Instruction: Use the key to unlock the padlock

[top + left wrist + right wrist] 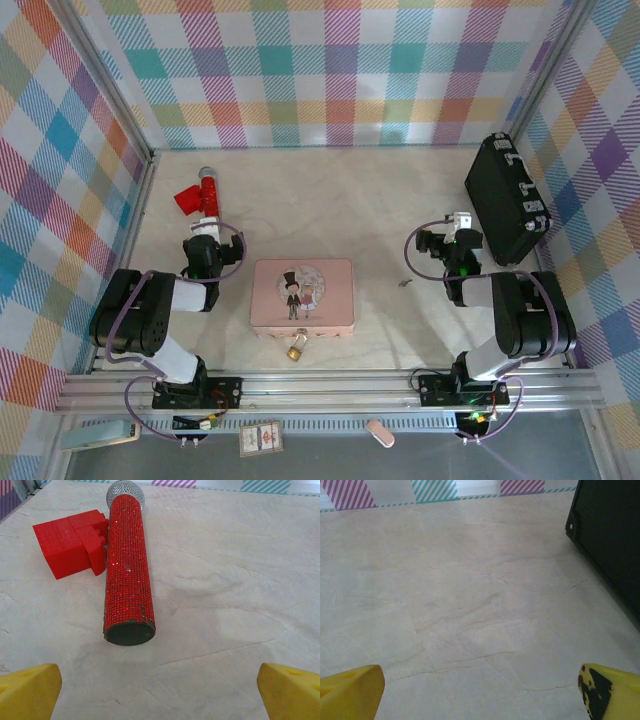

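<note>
On the table (380,200), one padlock (296,350), one key (404,284); left end effector (160,692) and right end effector (481,692) empty, jaws wide apart.

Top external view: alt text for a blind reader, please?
A brass-gold padlock sits at the near edge of a pink tin box, between two black robot arms; a tiny grey key lies right of the box. A red glitter microphone and black case lie behind.

The key (404,283) is too small to make out, and the right wrist picture's edge cuts off the black case (610,545).
</note>
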`<move>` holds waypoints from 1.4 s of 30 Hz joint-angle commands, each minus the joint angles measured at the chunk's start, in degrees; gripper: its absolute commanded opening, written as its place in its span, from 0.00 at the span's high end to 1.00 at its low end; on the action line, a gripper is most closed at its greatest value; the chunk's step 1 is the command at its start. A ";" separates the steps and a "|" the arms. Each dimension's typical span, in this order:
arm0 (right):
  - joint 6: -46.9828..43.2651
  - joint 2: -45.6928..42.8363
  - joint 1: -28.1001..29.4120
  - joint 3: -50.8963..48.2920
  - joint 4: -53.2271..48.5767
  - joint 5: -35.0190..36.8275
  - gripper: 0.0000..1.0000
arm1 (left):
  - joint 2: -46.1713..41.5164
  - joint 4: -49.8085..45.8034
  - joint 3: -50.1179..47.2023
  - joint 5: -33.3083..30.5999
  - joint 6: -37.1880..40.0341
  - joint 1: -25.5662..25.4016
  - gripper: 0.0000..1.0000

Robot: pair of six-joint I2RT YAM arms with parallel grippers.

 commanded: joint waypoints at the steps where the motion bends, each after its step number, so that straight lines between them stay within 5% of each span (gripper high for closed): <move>1: -0.61 0.17 -0.06 0.71 0.76 -0.96 0.01 | 0.09 0.21 0.96 0.53 -0.21 0.47 0.00; 32: -0.61 0.09 0.00 0.53 0.94 -0.95 0.01 | -0.27 0.51 0.75 1.31 0.20 0.51 0.00; 35: -1.77 -0.37 0.02 -0.06 1.63 -2.96 0.01 | -3.60 -6.81 3.09 6.42 3.70 -0.64 0.00; 42: -4.36 -8.99 1.34 -2.46 -1.45 -6.59 0.01 | -18.58 -4.85 -3.37 -3.58 9.13 -8.59 0.00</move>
